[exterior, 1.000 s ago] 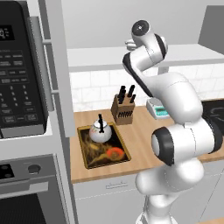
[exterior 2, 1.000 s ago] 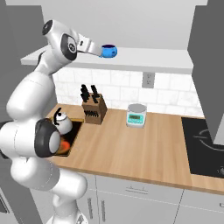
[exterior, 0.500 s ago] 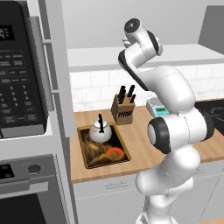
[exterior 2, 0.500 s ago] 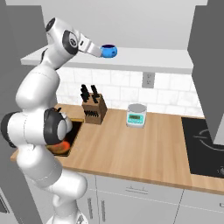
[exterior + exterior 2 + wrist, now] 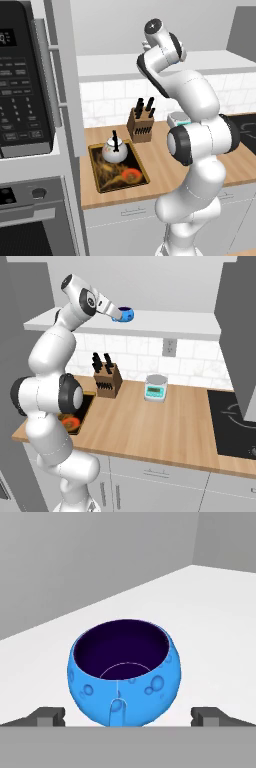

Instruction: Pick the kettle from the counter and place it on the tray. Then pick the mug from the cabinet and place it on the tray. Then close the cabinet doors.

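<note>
The blue mug stands on the white shelf of the open cabinet. In the hand view the mug is close and centred, with its small handle facing me and its inside dark purple. My gripper is open at shelf height, and its fingertips flank the mug with a gap on each side. The white kettle sits upright on the dark tray on the wooden counter. The grey cabinet doors stand open.
A wooden knife block stands just behind the tray. A small scale sits on the counter near the wall, and a black cooktop lies to the right. The tall unit with the microwave rises at the left.
The arm's elbow and lower links have swung round while the hand edged a little closer to the mug. The jaws stay open and the mug has not moved.
</note>
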Robot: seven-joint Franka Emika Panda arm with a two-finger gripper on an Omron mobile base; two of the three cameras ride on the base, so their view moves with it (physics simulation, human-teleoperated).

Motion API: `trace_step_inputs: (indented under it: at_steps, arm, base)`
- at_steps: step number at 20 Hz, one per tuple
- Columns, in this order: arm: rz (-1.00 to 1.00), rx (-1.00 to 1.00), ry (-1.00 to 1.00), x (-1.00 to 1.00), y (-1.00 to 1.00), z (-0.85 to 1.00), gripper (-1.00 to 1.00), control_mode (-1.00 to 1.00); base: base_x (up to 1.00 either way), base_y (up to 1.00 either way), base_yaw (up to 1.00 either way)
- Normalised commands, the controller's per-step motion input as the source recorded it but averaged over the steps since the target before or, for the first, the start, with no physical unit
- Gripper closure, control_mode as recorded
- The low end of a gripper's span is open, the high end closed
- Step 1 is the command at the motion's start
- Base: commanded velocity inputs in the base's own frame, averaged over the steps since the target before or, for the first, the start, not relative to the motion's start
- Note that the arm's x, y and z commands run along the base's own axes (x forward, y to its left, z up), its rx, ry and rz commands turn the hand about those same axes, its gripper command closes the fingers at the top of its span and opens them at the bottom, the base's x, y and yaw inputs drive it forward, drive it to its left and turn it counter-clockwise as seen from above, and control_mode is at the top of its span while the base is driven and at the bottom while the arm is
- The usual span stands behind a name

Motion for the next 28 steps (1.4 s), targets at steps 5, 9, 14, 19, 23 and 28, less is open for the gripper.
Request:
trace_step_inputs:
  at_steps: [5,9,14,19,23,28]
  arm:
    - [0.00,0.00,0.00,0.19,-0.02,-0.04,-1.00,-1.00]
    - [0.00,0.00,0.00,0.04,0.00,0.00,-1.00,-1.00]
    - [-0.01,0.00,0.00,0.00,0.00,-0.06,-1.00,-1.00]
    - [-0.02,0.00,0.00,0.00,0.02,-0.15,-1.00,-1.00]
    - [-0.02,0.00,0.00,0.03,0.10,-0.17,1.00,-1.00]
    - [0.00,0.00,-0.03,0.14,0.01,-0.07,1.00,-1.00]
  base:
    - [0.00,0.00,0.00]
    - [0.00,0.00,0.00]
    - [0.00,0.00,0.00]
    - [0.00,0.00,0.00]
    - [0.00,0.00,0.00]
    - [0.00,0.00,0.00]
